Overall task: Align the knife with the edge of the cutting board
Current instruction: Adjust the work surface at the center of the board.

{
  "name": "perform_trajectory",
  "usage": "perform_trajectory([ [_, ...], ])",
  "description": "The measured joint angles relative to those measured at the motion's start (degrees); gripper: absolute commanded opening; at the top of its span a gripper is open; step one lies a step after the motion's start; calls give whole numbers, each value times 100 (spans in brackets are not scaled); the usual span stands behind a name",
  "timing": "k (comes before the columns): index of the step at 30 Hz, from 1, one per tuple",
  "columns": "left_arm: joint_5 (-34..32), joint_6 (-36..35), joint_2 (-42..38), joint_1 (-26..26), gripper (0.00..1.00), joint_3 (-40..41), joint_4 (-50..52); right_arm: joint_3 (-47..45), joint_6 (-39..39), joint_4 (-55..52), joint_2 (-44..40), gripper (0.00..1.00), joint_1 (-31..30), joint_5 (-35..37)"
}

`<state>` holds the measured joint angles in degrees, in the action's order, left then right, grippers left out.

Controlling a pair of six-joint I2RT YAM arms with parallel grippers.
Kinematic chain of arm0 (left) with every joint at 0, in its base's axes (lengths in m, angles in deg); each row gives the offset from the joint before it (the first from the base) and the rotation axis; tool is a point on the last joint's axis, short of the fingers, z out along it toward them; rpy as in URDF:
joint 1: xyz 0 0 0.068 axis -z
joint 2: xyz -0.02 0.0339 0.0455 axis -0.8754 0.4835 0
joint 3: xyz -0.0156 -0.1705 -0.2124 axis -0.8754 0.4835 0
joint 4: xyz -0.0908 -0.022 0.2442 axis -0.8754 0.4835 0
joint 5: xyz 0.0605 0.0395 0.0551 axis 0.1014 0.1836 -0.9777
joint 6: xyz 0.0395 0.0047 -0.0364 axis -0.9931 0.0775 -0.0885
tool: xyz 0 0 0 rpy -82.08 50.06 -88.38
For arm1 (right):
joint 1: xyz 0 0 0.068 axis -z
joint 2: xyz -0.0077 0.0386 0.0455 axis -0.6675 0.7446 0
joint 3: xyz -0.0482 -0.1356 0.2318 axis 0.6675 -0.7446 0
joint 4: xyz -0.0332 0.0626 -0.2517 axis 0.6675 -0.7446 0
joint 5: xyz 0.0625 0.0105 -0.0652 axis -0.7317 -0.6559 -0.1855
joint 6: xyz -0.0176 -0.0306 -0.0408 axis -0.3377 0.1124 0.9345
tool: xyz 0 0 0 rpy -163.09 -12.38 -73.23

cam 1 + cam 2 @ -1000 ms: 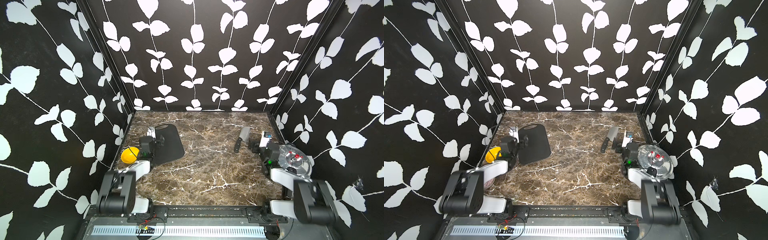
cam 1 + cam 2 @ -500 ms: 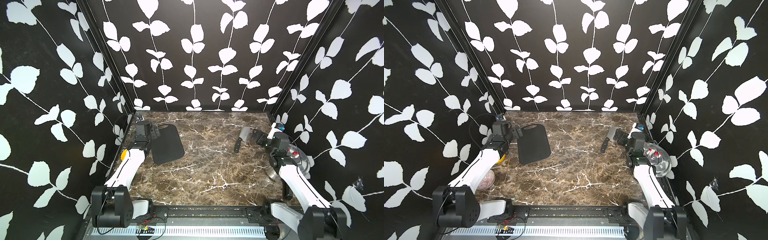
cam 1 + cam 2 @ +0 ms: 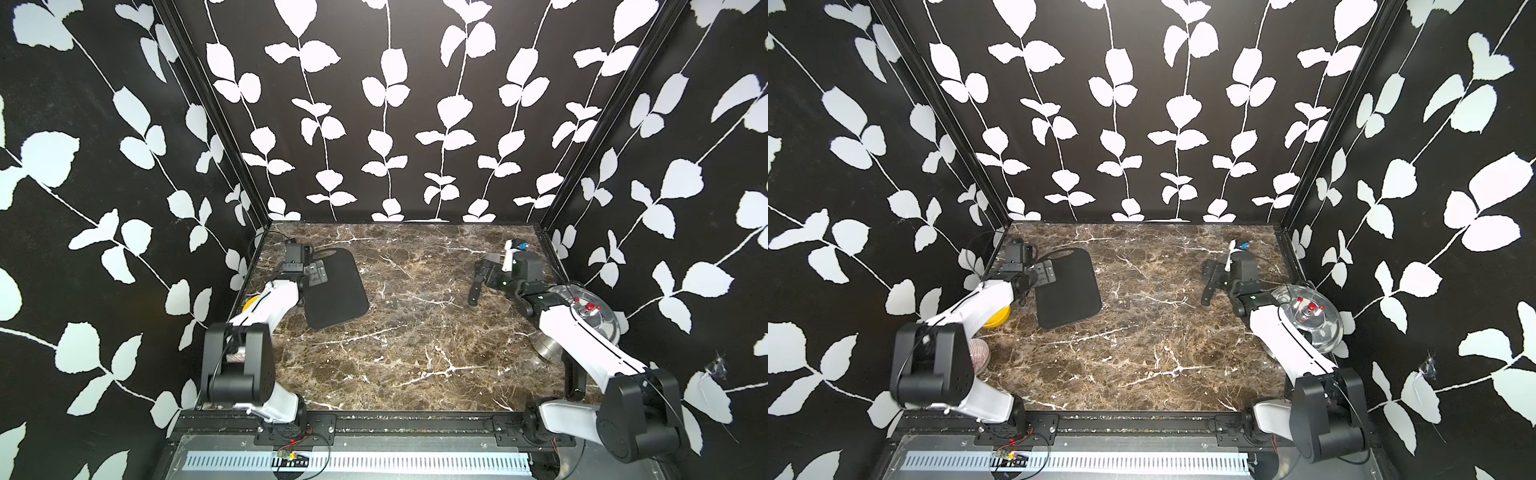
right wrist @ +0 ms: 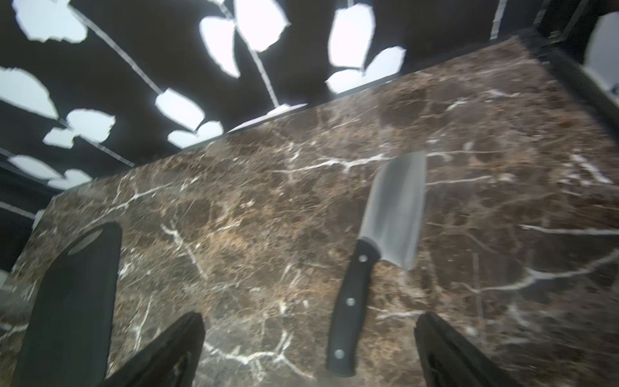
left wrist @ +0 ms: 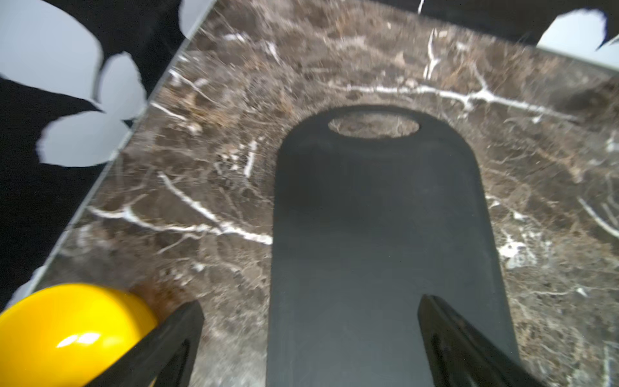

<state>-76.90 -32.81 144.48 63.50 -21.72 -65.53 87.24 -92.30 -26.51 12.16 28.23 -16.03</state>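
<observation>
While the marble table point(image 3: 415, 340) is holding both things, your cutting board point(image 3: 336, 291) is lying at the left and the knife point(image 4: 378, 254) is lying well apart at the right. The knife is pointing its blade at the back wall, handle toward the front. Your right gripper point(image 4: 310, 318) is hanging nearest, jaws wide apart, just over that handle. Your left gripper point(image 5: 310, 301) is hanging over the board, jaws apart too.
</observation>
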Motion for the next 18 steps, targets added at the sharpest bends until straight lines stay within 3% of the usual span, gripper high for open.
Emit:
perform_trajectory([
  [8,638,522,1191,-380,98,-682,380,422,197,-199,334,99,-595,195],
  [18,1403,1432,1259,-236,98,-354,476,549,238,-315,422,100,-699,258],
])
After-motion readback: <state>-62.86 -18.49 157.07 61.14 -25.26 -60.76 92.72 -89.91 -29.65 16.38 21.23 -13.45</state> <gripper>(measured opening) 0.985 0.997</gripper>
